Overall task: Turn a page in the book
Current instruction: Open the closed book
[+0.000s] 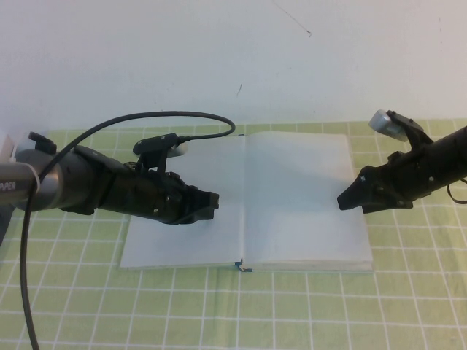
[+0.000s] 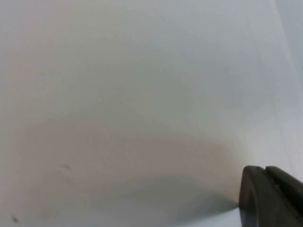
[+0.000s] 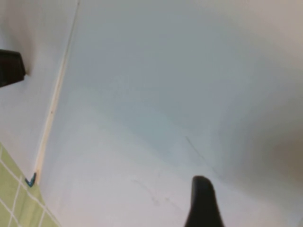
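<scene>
The book [image 1: 292, 251] lies open and flat on the green checked mat, both white pages blank, with a teal bit at the foot of the spine [image 1: 241, 266]. My left gripper [image 1: 214, 204] is shut, its tip resting on the left page [image 1: 182, 244] near the gutter; the left wrist view shows its closed fingers [image 2: 267, 194] against the white paper [image 2: 118, 94]. My right gripper [image 1: 343, 200] is open, its pointed tip on the right-hand page [image 1: 292, 182] toward its outer edge. The right wrist view shows its tip [image 3: 201, 198] on the page, the gutter [image 3: 56, 99] and the left gripper [image 3: 10, 68] beyond.
The green mat [image 1: 292, 313] spreads in front of and beside the book. A white wall [image 1: 219, 51] rises right behind the book. The left arm's black cable [image 1: 146, 117] arcs above the book's far-left corner.
</scene>
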Robot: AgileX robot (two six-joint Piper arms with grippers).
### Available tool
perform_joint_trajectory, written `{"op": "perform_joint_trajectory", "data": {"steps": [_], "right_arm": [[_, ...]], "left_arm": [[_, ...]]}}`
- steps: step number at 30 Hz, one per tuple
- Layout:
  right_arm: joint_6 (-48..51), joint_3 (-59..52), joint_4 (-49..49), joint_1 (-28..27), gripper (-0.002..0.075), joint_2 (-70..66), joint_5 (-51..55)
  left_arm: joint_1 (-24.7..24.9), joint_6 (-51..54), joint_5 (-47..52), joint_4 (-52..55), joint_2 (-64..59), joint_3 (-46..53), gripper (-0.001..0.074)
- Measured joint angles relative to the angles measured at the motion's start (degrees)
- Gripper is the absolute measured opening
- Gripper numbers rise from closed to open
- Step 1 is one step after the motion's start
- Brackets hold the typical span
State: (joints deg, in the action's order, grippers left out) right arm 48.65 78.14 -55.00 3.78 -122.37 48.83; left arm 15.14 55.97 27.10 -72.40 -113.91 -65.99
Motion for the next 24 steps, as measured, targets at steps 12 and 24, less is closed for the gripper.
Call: {"op": "perform_joint_trajectory", "data": {"steps": [12,24], "right_arm": [[0.0,0.0,0.0,0.0,0.0442,2.2,1.2],[0.0,0.0,0.1,0.0,0.0432,3.2,2.1]], "left_arm": [[0.0,0.0,0.0,0.0,0.0,0.0,-0.0004],[0.0,0.0,0.7,0.0,0.0,0.0,-0.0004]]}}
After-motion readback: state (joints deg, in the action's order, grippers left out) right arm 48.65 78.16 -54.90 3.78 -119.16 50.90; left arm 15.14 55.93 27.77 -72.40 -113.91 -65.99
